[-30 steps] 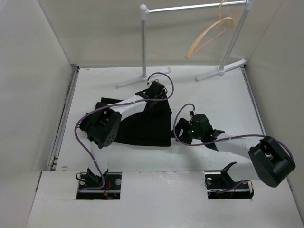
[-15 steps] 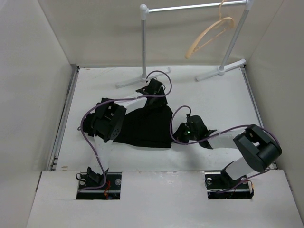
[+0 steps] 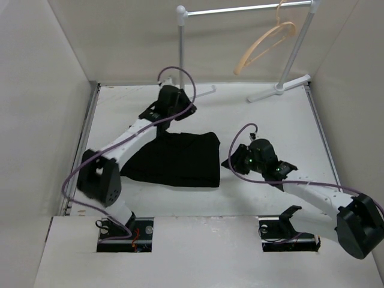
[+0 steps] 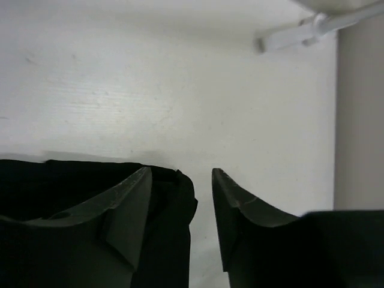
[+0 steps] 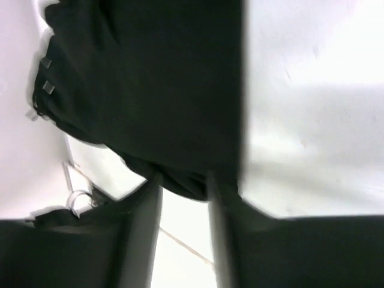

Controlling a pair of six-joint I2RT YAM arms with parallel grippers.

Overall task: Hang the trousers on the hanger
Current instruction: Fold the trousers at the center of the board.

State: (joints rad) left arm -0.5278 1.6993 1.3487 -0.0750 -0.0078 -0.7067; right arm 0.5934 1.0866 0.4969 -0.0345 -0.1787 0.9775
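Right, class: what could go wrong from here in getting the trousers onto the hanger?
The trousers lie folded in layers; the open left hand at their edge may pinch only the top layer, so they unfold when lifted. The hanger hangs freely from the rail, tilted; a nudge might swing it or knock it off.

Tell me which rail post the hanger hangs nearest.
The right post: the hanger hooks onto the rail just beside it, while the left post stands at the rail's other end.
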